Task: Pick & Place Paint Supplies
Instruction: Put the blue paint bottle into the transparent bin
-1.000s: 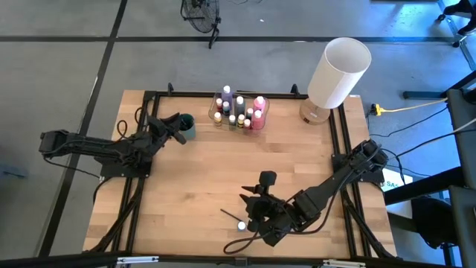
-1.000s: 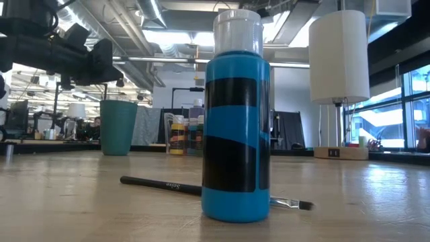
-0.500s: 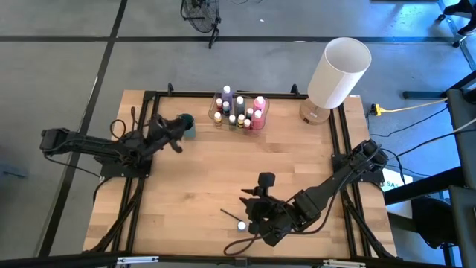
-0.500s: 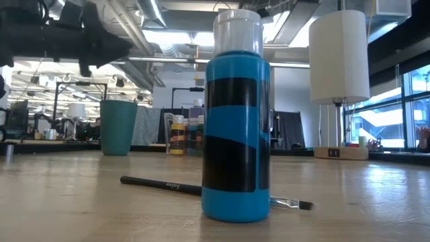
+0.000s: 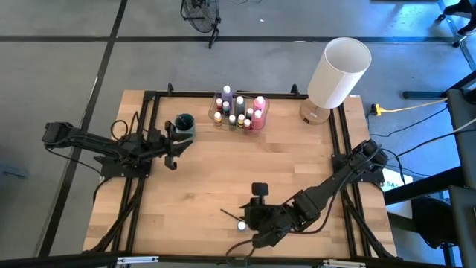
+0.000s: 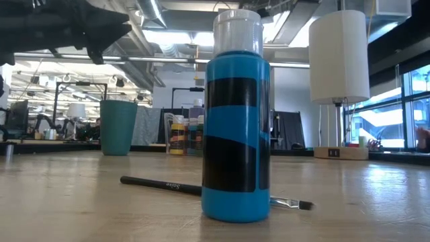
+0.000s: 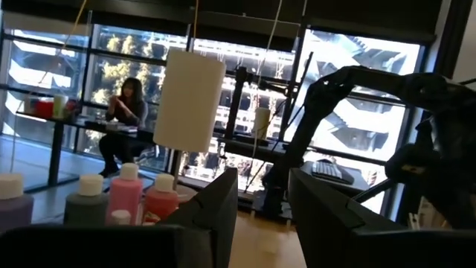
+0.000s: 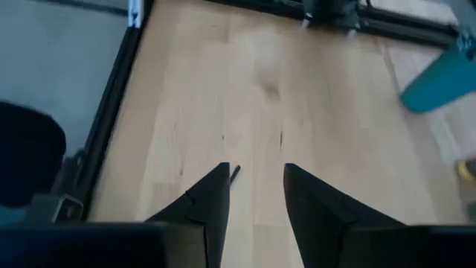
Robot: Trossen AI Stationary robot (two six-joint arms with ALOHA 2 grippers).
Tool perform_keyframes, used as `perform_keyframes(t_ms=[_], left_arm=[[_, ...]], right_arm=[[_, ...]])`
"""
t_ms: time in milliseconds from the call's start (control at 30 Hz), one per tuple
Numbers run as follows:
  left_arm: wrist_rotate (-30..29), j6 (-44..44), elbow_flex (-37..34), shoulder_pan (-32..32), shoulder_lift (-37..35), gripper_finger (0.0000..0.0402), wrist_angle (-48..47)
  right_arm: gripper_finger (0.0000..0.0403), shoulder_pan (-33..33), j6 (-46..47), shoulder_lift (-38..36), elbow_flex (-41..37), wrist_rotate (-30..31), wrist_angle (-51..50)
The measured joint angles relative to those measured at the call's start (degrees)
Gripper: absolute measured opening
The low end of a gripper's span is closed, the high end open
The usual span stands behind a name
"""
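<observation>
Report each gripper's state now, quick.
Left gripper: open, holding nothing, near the teal cup.
Right gripper: open, holding nothing, over the paintbrush.

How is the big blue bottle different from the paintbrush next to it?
The blue paint bottle stands upright, while the paintbrush lies flat on the table. The bottle is fat and bright blue with a pale cap; the brush is thin and dark. Neither is held by a gripper.

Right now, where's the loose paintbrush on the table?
In the high view the paintbrush lies near the table's front edge, beside the blue paint bottle and just left of the right end effector.
</observation>
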Motion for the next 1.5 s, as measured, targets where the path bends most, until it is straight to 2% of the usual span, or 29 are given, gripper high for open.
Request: perform_keyframes(t_ms=[267,433,533,733,1233,1500], left_arm=[[0.55,-1.93,0.00,-0.83,1.69,0.0116,-2.45],[0.66,-4.74,0.00,-0.83,4.31,0.0116,-3.45],[0.70,-5.25,0.00,-0.83,5.67,0.0117,-3.34],[0.66,-9.83,0.00,-0.83,7.71,0.0118,-3.35],[0.09,-13.97,0.00,-0.83,9.44,0.0131,-2.60],[2.40,-15.71,0.00,-0.83,9.44,0.0137,-2.58]], right_arm=[[0.0243,-1.80,11.97,3.75,-0.01,-4.58,-3.13],[0.0281,-2.22,13.30,5.45,-0.02,-13.42,-2.60],[0.0294,-1.89,13.40,5.56,-0.02,-15.17,-2.38],[0.0302,-1.48,13.48,6.10,-0.02,-12.01,-3.78],[0.0301,-4.66,14.73,9.49,-0.07,-21.24,-0.85],[0.0301,-4.89,15.44,9.49,-0.07,-21.44,-0.99]])
